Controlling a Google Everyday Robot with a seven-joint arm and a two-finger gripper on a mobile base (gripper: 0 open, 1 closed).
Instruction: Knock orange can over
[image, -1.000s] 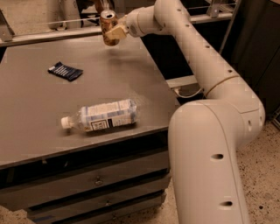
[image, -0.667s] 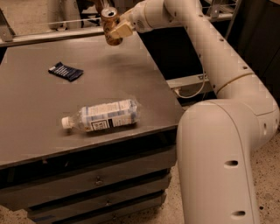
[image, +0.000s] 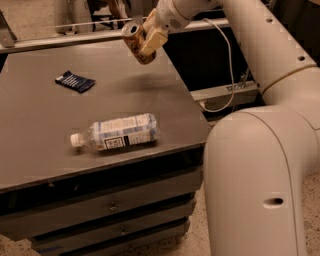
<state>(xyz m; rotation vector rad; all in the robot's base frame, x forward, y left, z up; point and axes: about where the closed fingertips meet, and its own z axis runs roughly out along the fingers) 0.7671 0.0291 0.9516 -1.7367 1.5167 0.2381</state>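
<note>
Orange can (image: 135, 44) tilts, seemingly clamped in pincer (image: 143, 44) above table (image: 40, 130).

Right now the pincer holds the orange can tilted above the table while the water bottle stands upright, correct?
No. The camera view shows the water bottle lying on its side on the table. The pincer does hold the orange can tilted above it.

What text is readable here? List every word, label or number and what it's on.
Bottle label: print and a dark square code, too blurred to read.
Dark packet: pale marks, unreadable.
Can: mottled markings, no legible word; the hand grips it, tilted, above the table's far side.
Nothing can be quoted.
</note>
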